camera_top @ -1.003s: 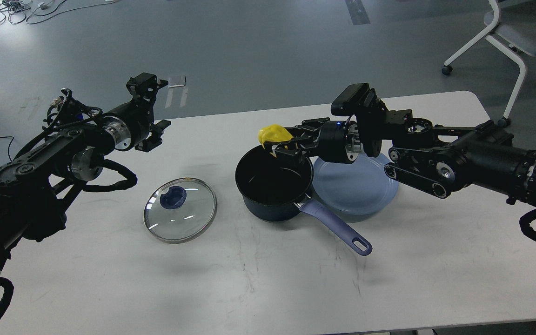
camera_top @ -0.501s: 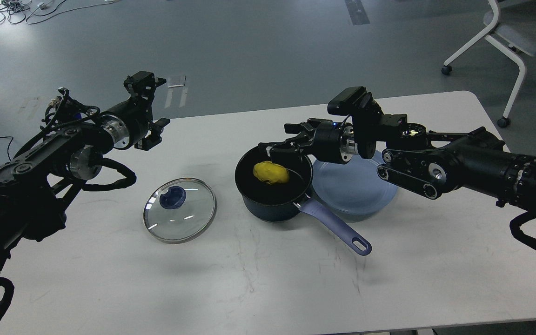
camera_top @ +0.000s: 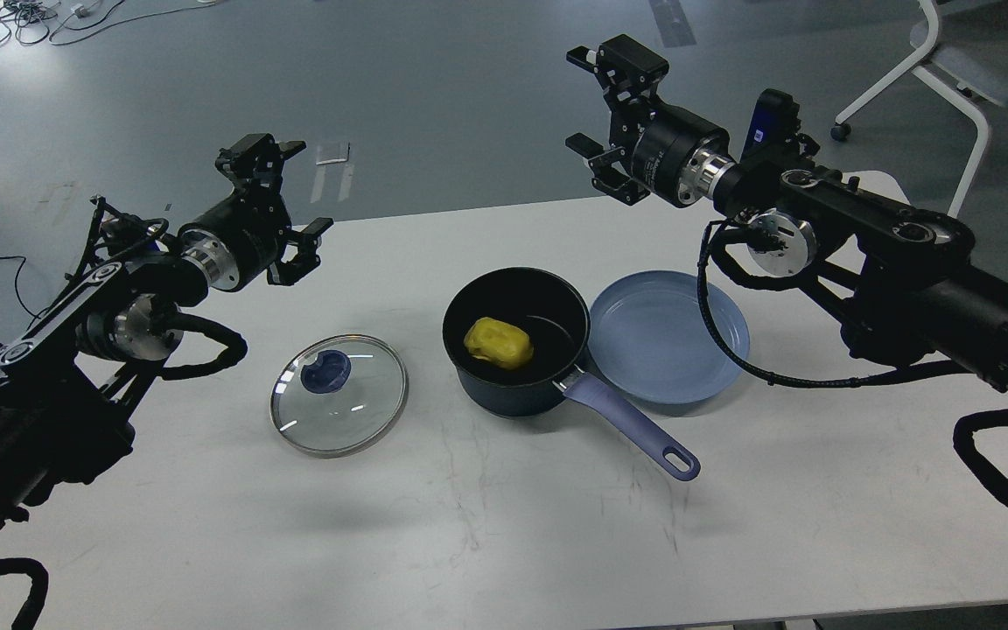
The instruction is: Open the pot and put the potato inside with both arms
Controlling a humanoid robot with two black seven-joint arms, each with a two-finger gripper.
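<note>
Since half a second ago: right arm swung up and away from over the pot toward the upper right of the frame, left arm lifted slightly at the upper left, yellow potato settled a little leftward inside the pot.

Across the lower two thirds of the frame, a white rectangular table (camera_top: 504,542). At centre, a dark round saucepan with a lilac handle (camera_top: 517,367), uncovered, its handle pointing toward the lower right. Touching its right side, a shallow pale blue round plate (camera_top: 688,367), bare. Left of the pan and apart from it, a round glass lid with a blue knob (camera_top: 339,395), flat on the table. Inside the pan, the lumpy yellow potato (camera_top: 497,342), resting on the bottom toward the left wall.

Right gripper (camera_top: 593,105) high above the table's far edge, fingers spread, holding nothing. Left gripper (camera_top: 281,188) also raised, fingers parted, nothing between them.

Judged from this: task done, lid off and potato in. Potato likely light and firm, slightly slick if plastic, best pinched across its short width. Lid fragile glass, best taken by the knob.
</note>
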